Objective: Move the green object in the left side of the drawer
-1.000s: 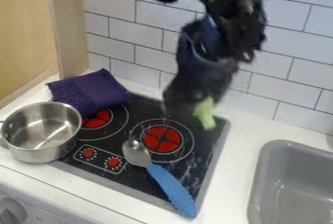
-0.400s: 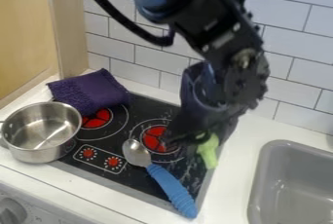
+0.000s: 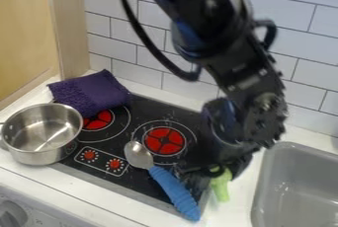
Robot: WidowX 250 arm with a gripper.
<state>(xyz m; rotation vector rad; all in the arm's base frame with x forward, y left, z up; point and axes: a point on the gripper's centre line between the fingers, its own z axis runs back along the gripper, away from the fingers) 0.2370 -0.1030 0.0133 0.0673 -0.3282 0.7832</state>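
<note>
As the black robot arm [image 3: 231, 68] came down across the camera view, the lime-green object [image 3: 222, 187] travelled with it from above the cooktop's rear right part towards the front of the white desk [image 3: 241, 196]. The jaws of the black gripper [image 3: 216, 171] appeared clamped on its upper end, and it hung, tilted slightly, beside the right edge of the black cooktop [image 3: 135, 181], near that edge's front end. Its base seemed clear of the surface, though contact was hard to judge. For the task, this meant the grasp looked sound and the carry was under way, with release yet to come; the nearby spoon handle was something to avoid knocking.

The object was matte and tapered. The spoon [image 3: 173, 190] paired a shiny metal bowl with a ribbed blue grip, lying towards the cooktop's front right corner. At the rear left corner, the purple cloth [image 3: 92, 92] looked nubbly and softly folded. The round, smooth steel pot [image 3: 38, 156] stood at the cooktop's left edge; the moulded grey sink [image 3: 260, 191] had rounded corners.
</note>
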